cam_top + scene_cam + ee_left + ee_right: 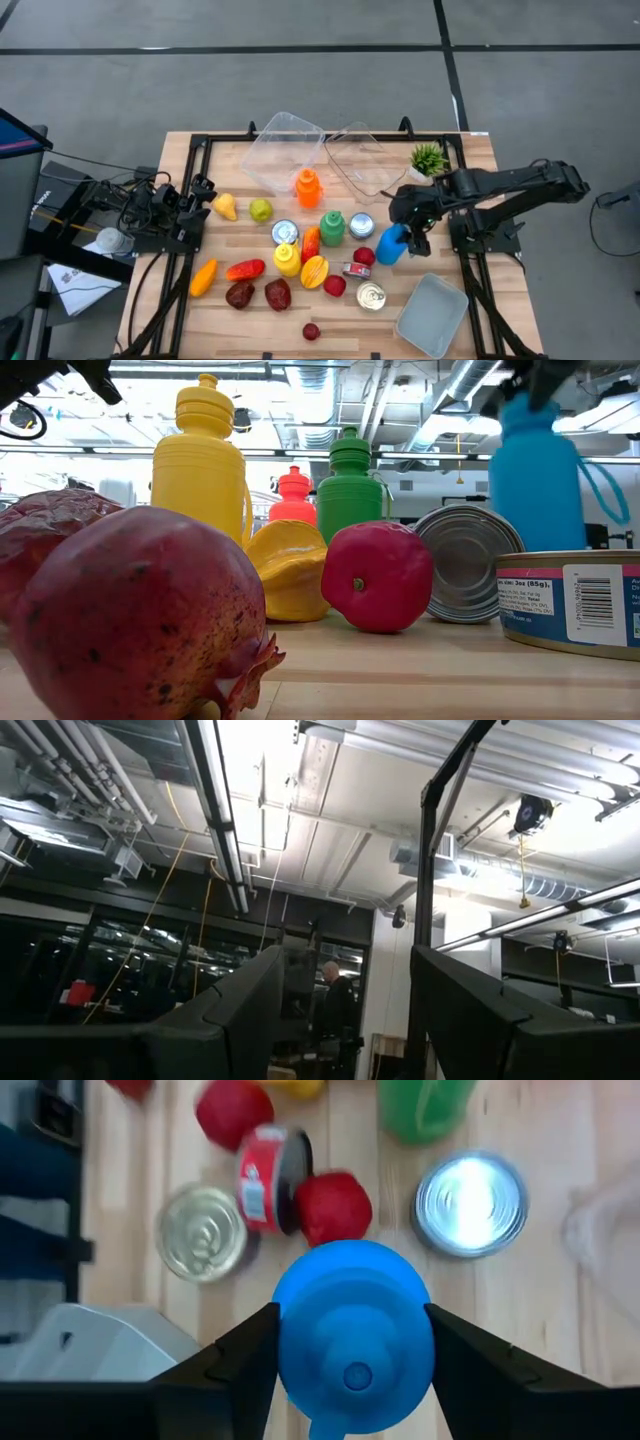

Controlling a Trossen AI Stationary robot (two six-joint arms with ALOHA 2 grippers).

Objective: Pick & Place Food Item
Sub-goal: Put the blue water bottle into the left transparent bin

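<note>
- Your table [470, 150] is pale slatted wood, crowded in the middle with plastic food, cans and bottles.
- The two clear, glossy plastic tubs [290, 140] sit at the far side; the grey tray [432, 316] with rounded corners lies near the front right corner, and it looks the likely drop spot, though the task does not say.
- Your left arm waits folded at the table's left edge. The left gripper [345, 1005] points up at the ceiling, its fingers parted with nothing between them.
- Your right gripper [355, 1345] hangs over the blue bottle [392, 243], which is held off the table just right of the red apple [332, 1207] and near the silver can [470, 1202].
- The right fingers bracket the bottle's shoulder on both sides; they look closed onto it, so treat it as gripped.
- The bottle is smooth, round, hard plastic, narrowing to a cap [355, 1376], so it may slip or twist; squeeze evenly on the widest part.
- Keep lifting straight up before you travel, so the base clears the apple and the small red-labelled tin [262, 1180] on its side.
</note>
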